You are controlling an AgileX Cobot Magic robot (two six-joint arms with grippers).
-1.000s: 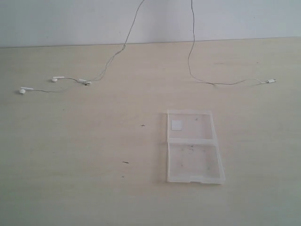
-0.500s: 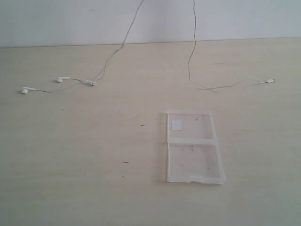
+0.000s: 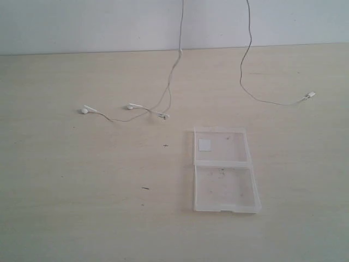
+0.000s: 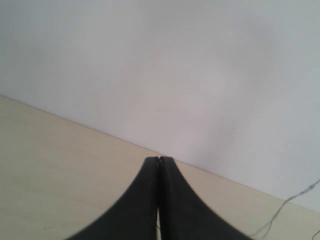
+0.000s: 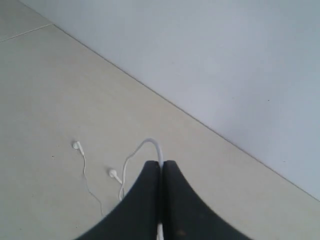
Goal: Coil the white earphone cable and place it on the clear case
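Right gripper (image 5: 162, 162) clamped on the white earphone cable (image 5: 149, 141), left gripper (image 4: 159, 159) clenched on nothing; earbuds (image 3: 83, 111) and plug (image 3: 311, 95) lie spread on the table (image 3: 82, 191), no coil yet, clear case (image 3: 226, 188) open and bare – most work remains

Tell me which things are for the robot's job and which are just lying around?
For the job:
- white earphone cable, with its earbuds and plug
- clear case, lying open
- right fingers, pinching the cable

Just lying about:
- small dark specks on the table
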